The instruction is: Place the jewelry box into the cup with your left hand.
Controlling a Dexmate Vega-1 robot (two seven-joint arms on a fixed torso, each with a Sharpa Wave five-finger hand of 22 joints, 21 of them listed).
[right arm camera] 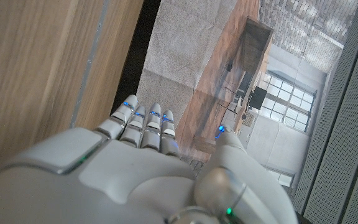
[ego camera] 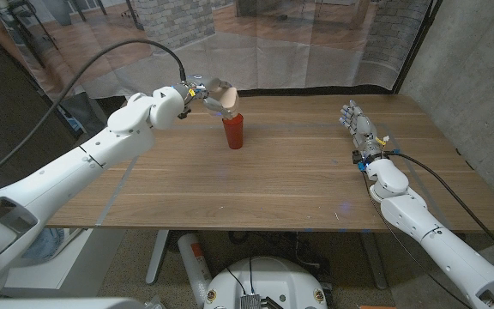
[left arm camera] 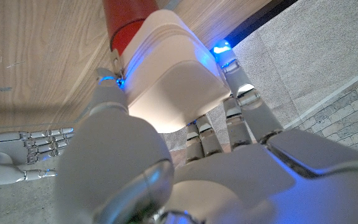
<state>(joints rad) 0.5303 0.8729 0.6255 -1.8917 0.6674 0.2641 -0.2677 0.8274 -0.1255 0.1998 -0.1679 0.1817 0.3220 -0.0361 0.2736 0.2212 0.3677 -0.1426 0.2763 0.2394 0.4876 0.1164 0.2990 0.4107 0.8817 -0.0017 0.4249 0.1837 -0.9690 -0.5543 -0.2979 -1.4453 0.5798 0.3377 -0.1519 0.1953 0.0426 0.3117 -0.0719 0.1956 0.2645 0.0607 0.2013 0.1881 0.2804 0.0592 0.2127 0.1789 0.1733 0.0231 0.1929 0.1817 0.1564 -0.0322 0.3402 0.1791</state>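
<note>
A pale, rounded jewelry box (ego camera: 221,97) is held by my left hand (ego camera: 189,93) right over the mouth of a red cup (ego camera: 233,132) that stands upright at the table's far middle-left. In the left wrist view the box (left arm camera: 173,74) sits between thumb and fingers (left arm camera: 244,106), and the cup (left arm camera: 124,25) lies just beyond it, touching or nearly touching the box. My right hand (ego camera: 358,126) stands at the right side of the table with its fingers straight and together, holding nothing; its palm side shows in the right wrist view.
The wooden table (ego camera: 264,184) stretches wide between the two arms. A black cable (ego camera: 101,60) loops above the left arm. A cloth printed with a room scene hangs behind the table's far edge (ego camera: 316,90).
</note>
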